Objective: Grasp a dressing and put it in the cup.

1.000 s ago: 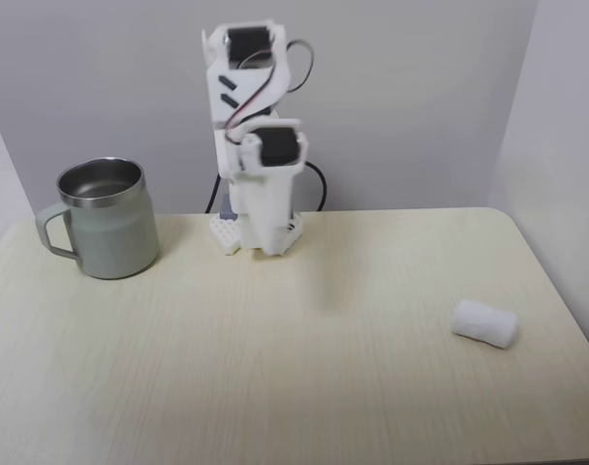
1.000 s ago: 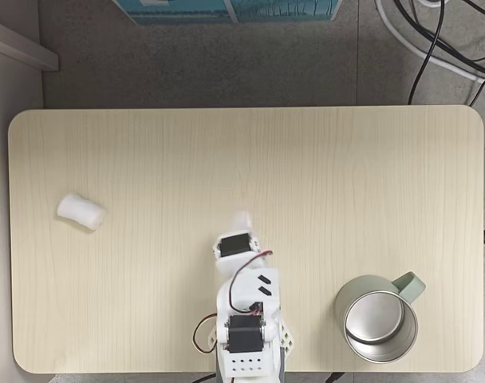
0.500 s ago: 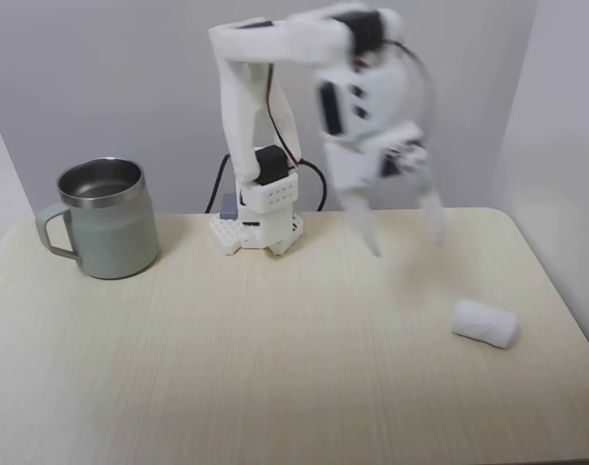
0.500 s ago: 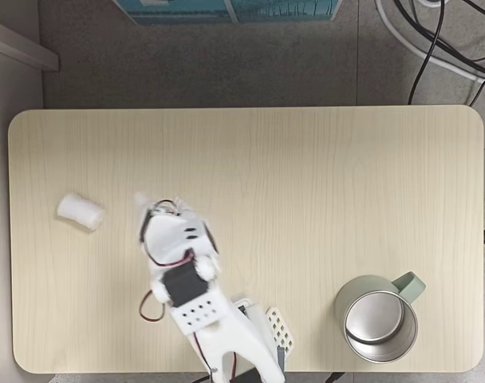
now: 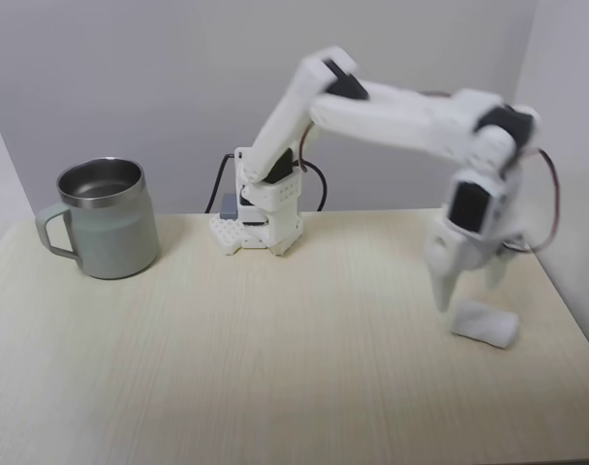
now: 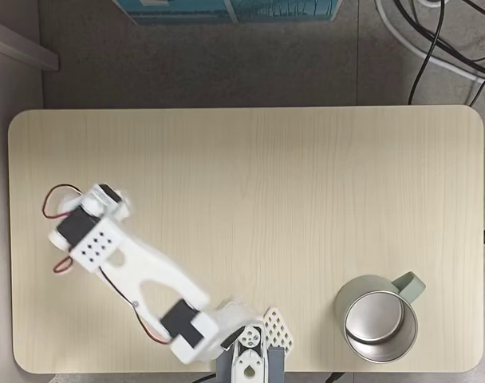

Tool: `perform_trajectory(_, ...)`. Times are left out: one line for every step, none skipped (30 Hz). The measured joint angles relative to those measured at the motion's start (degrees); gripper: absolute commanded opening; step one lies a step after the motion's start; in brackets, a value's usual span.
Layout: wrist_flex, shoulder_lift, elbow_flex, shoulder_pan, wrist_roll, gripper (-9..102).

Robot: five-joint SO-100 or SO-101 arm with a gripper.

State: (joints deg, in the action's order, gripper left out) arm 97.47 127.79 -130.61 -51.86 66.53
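The dressing (image 5: 484,325), a small white gauze roll, lies on the table near its right edge in a fixed view. My gripper (image 5: 468,291) hangs just above it, pointing down, open, with one finger (image 5: 442,289) to the roll's left and the other behind it; nothing is between them. In the fixed view from above, the arm's wrist (image 6: 89,233) covers the spot at the table's left and hides the roll. The cup (image 5: 115,237), a grey-green mug with a steel rim, stands upright and empty at the far left; from above the cup (image 6: 342,307) sits at the lower right.
The arm's base (image 5: 259,225) stands at the back middle of the pale wooden table (image 5: 275,358), with black cables behind it. A white wall (image 5: 566,145) rises close beside the gripper. From above, cables (image 6: 434,40) lie on the floor beyond the table (image 6: 266,175).
The arm unfolded from its upright rest pose, swung across the table and lowered the open gripper over the dressing. Dressing and cup have not moved.
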Motion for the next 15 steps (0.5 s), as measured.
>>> perform_trajectory(0.7,2.72,-2.72,-0.26,0.18,28)
perform_trajectory(1.23,5.01,-5.19,-0.44,0.18,28)
perform_trajectory(1.67,7.03,-7.29,-0.44,0.18,28)
perform_trajectory(1.93,8.7,-9.05,-0.35,0.26,28)
perform_trajectory(2.2,10.11,-10.46,-0.62,0.44,28)
perform_trajectory(2.2,11.16,-11.69,-0.97,0.53,28)
perform_trajectory(2.46,12.39,-13.01,-1.41,0.53,28)
perform_trajectory(2.81,13.71,-14.33,-1.67,0.53,28)
perform_trajectory(3.25,15.21,-16.17,-1.67,0.53,28)
perform_trajectory(3.87,16.79,-18.02,-1.67,0.53,28)
perform_trajectory(4.66,18.46,-20.04,-1.41,0.53,28)
perform_trajectory(5.1,20.13,-22.24,-1.23,0.53,28)
perform_trajectory(5.19,21.09,-23.73,-1.23,0.53,27)
perform_trajectory(5.19,21.53,-24.61,-1.23,0.53,27)
perform_trajectory(5.19,21.8,-25.31,-1.32,0.53,27)
